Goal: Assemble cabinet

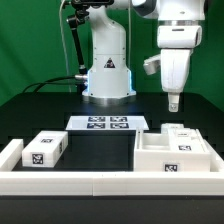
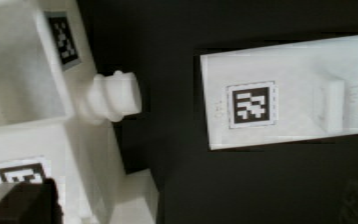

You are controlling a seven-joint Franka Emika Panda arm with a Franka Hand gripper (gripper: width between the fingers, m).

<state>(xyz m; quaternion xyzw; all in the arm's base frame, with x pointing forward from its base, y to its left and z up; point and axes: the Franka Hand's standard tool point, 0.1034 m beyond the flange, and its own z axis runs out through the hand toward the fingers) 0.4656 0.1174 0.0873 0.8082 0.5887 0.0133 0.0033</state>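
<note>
The white cabinet body (image 1: pixel 158 156), an open box with fiducial tags, lies at the exterior view's right, with smaller white blocks (image 1: pixel 181 131) stacked at its far side. A separate white tagged block (image 1: pixel 45 150) lies at the exterior view's left. My gripper (image 1: pixel 173 101) hangs above the far side of the cabinet body, touching nothing. In the wrist view the gripper (image 2: pixel 190 208) has its fingers wide apart with nothing between them; one dark finger (image 2: pixel 16 200) shows. A white cabinet part (image 2: pixel 34 110) with tags and a round peg (image 2: pixel 108 95) lies below it.
The marker board (image 1: pixel 108 123) lies flat in front of the robot base (image 1: pixel 107 70). Low white border rails (image 1: pixel 90 186) run along the front and the exterior view's left (image 1: pixel 9 152). The table is black.
</note>
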